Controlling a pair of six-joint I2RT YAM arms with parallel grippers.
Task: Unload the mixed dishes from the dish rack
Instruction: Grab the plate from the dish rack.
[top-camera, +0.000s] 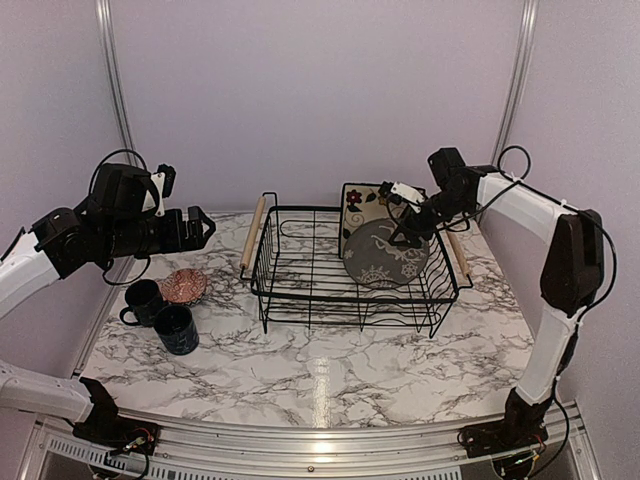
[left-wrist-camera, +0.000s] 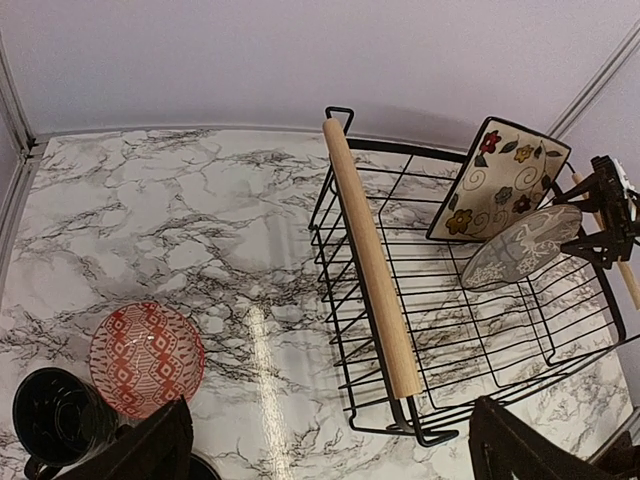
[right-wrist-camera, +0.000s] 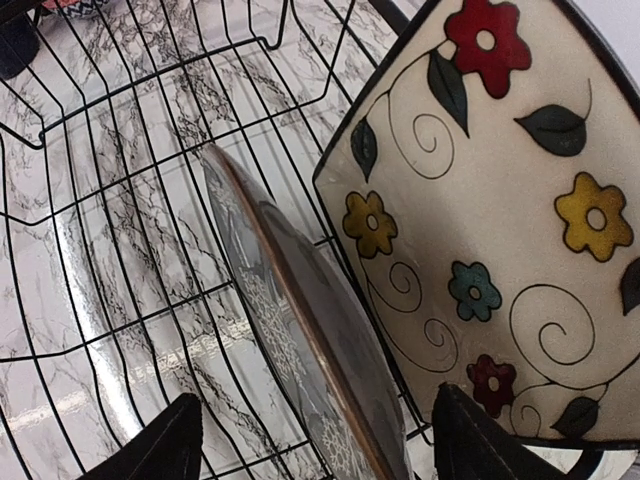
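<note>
Plates (top-camera: 385, 255) in rack (top-camera: 253, 233), mugs (top-camera: 177, 328), bowl (top-camera: 183, 286) left of it

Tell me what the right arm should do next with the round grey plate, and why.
Probably close the right gripper on the rim of the grey plate. Its open fingers straddle that edge, and the plate stands on edge in the dish rack beside the square floral plate, so gripping comes before lifting.

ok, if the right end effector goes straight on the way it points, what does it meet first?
Most likely the round grey plate: its rim lies between the open fingers of the right end effector. The square floral plate leans just behind. Remaining gap is unclear.
</note>
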